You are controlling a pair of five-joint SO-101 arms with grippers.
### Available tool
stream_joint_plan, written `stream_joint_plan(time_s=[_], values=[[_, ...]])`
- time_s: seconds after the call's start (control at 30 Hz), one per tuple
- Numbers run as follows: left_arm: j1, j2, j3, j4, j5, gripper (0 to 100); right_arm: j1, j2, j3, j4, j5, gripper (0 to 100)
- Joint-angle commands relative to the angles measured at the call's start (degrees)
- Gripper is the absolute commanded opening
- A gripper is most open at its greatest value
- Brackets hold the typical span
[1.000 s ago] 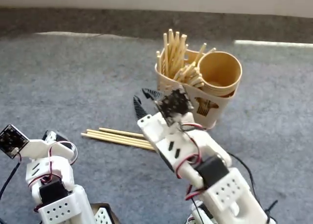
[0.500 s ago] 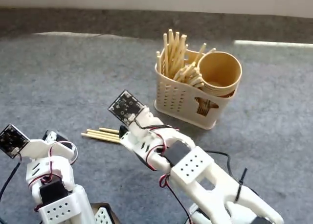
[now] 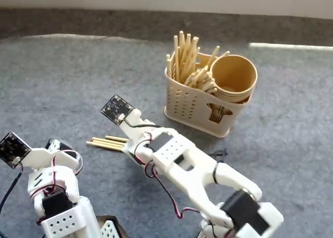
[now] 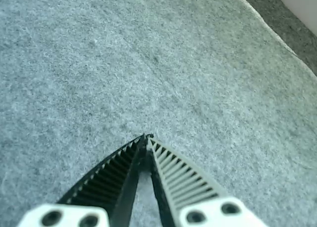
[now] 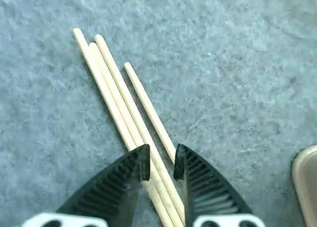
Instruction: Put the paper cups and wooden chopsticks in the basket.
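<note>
Several loose wooden chopsticks [image 5: 116, 103] lie side by side on the grey carpet, left of the basket [image 3: 193, 107] in the high view [image 3: 106, 142]. My right gripper [image 5: 161, 161] is down over their near ends, open by a narrow gap, with the left finger over the bundle itself. A cream slotted basket holds a stack of paper cups [image 3: 234, 76] and a standing bunch of chopsticks [image 3: 184, 56]. My left gripper [image 4: 146, 138] is shut on nothing over bare carpet, and its arm [image 3: 52, 183] sits at the near left.
The right arm [image 3: 187, 168] stretches from the near right across to the loose chopsticks. A darker strip of floor [image 3: 104, 22] runs along the far side of the carpet. The basket's corner [image 5: 308, 182] shows beside the right gripper.
The right arm has swung away from the basket to the left and come down over the loose chopsticks. The left arm has not moved.
</note>
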Motion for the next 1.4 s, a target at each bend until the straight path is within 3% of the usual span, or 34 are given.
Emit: stream_joint_plan(time_s=[0.0,0.37,0.5,0.6,1.0,1.37], values=[[-0.4,-0.92,1.1,0.0,-0.44,3,-0.04,3.65,-5.49,-0.22,0.79,9.7],[-0.4,-0.92,1.1,0.09,-0.44,3,4.53,14.55,-12.0,-0.22,0.97,9.7],[-0.4,-0.92,1.1,0.09,-0.44,3,4.53,16.13,-11.82,-0.13,9.23,7.8],[-0.4,-0.92,1.1,0.09,-0.44,3,4.53,17.1,-11.82,-0.04,13.8,0.9],[-0.4,-0.92,1.1,0.09,-0.44,3,8.04,16.75,-12.0,0.13,15.21,0.8],[-0.4,-0.92,1.1,0.09,-0.44,3,9.1,-4.97,-5.58,2.77,14.95,0.6]])
